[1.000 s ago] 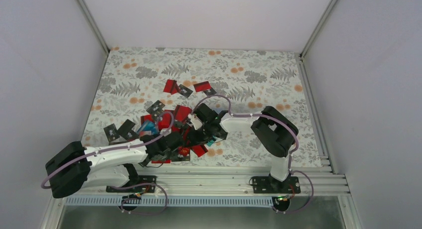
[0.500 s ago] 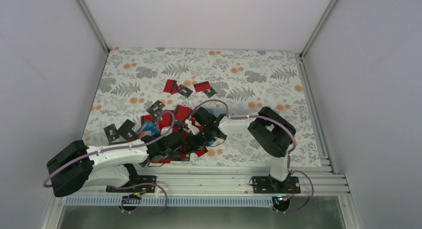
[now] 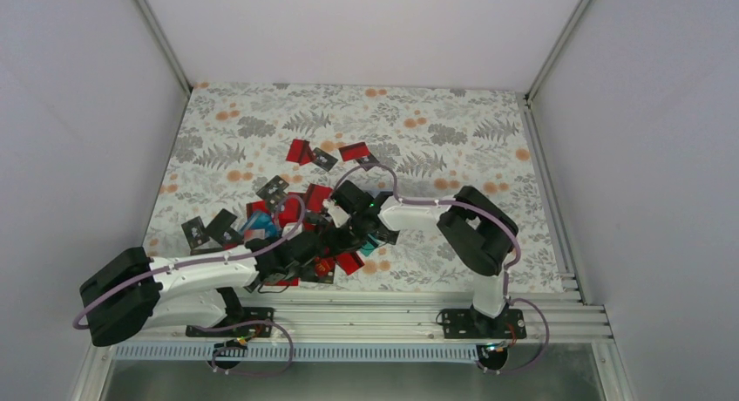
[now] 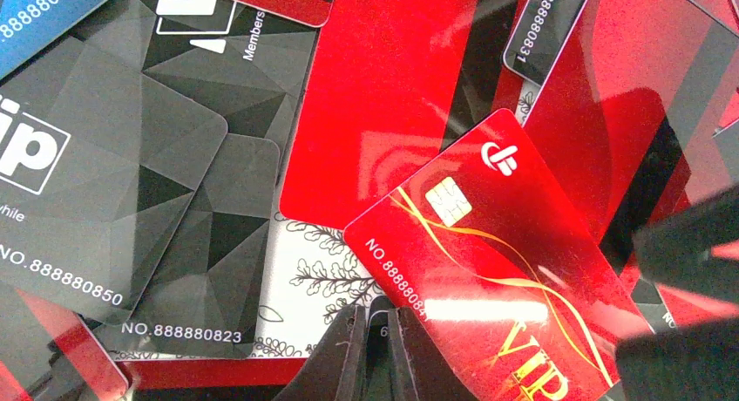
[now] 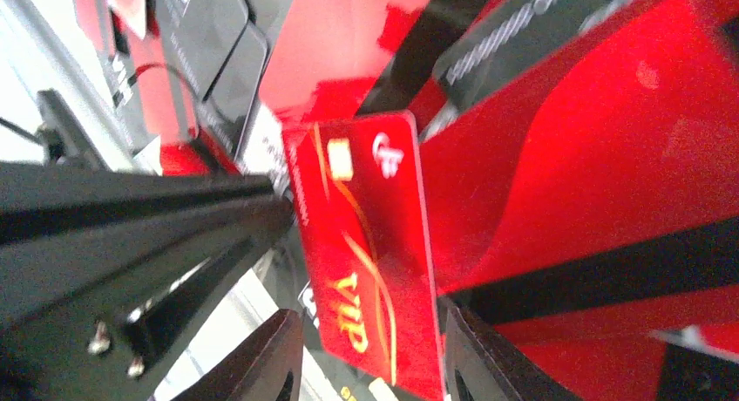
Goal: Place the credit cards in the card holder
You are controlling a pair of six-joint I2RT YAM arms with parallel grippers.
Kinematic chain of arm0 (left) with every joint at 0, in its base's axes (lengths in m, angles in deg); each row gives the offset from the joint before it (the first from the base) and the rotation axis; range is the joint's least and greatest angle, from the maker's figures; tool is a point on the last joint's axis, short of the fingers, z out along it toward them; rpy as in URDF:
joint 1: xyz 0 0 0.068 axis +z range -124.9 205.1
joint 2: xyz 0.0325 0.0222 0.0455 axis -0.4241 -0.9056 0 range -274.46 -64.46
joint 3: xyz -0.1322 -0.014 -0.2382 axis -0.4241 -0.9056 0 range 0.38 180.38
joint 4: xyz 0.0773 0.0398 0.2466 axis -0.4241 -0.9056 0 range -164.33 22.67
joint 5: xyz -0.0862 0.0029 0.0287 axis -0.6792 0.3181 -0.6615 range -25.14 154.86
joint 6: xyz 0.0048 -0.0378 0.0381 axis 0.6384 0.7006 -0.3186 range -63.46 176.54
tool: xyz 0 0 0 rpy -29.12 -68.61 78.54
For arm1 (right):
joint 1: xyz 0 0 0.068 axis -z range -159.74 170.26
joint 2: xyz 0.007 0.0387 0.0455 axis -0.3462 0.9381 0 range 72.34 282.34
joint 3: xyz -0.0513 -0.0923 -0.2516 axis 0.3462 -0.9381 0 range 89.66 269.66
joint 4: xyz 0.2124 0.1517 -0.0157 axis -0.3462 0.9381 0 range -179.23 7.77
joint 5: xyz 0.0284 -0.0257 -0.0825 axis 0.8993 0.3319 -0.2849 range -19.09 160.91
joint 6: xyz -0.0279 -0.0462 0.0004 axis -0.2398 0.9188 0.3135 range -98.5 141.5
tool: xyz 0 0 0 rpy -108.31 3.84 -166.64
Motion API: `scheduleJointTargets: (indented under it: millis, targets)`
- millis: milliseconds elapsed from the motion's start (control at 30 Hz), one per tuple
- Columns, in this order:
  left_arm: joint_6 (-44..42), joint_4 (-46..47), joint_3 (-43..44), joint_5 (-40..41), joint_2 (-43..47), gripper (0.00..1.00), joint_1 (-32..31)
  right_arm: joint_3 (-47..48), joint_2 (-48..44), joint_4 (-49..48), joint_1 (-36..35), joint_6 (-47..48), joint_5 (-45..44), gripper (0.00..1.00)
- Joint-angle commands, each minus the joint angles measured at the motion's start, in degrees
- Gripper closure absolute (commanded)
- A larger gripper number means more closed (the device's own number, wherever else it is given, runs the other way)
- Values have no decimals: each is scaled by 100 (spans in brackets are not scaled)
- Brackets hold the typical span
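Top view, left side: left arm (image 3: 187, 275) lies low and reaches right into the heap. Two black cards (image 3: 209, 228) sit apart from the heap on the floral tablecloth (image 3: 453, 131), and one more black card (image 3: 273, 189) lies farther back.

Centre: the credit cards (image 3: 292, 214) form an overlapping pile, mostly red. Both wrists meet over its near side. A few outliers (image 3: 327, 155), red and black, lie well apart toward the back.

Card holder: cannot pick it out in any view. The arms cover the middle of the pile.

Left gripper (image 4: 375, 318): fingers drawn almost together with only a narrow slit between, tips low over the cards. A dark strip with a white digit shows in the slit. Cannot tell whether it is pinched or merely lies beneath.

Left wrist view, left to right:
- blue card (image 4: 44, 9) in the top corner
- black card NO.888880850 (image 4: 87, 200), overlapping black card NO.888880823 (image 4: 213, 270)
- a patch of bare cloth
- plain red card (image 4: 383, 105)
- red VIP card (image 4: 488, 261), chip side up, on top of the others

Right gripper (image 5: 370, 318): jaws apart to roughly the card's width, with the near end of the red VIP card between them. One long edge is at or against one finger (image 5: 479, 357), with a thin gap at the other. No firm grip visible.

Right of the grippers in the top view, a teal card (image 3: 371, 244) peeks out beside the wrist. The right arm (image 3: 479, 231) folds back to its base.
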Motion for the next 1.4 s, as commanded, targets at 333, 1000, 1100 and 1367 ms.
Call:
scheduleJointTargets:
  millis: [333, 1000, 1100, 1367]
  targets:
    - [-98, 542, -245, -252, -469, 90, -52, -6, 429, -108, -121, 103, 375, 57]
    - [-692, 1340, -184, -625, -635, 90, -192, -471, -673, -283, -81, -199, 886, 57]
    - [-860, 1430, -37, -633, -736, 90, -305, -670, -991, 73, -21, -159, 2, 57]
    - [-1243, 1591, 622, -635, -1598, 90, -601, -1506, -1998, 271, 446, -214, -625, 57]
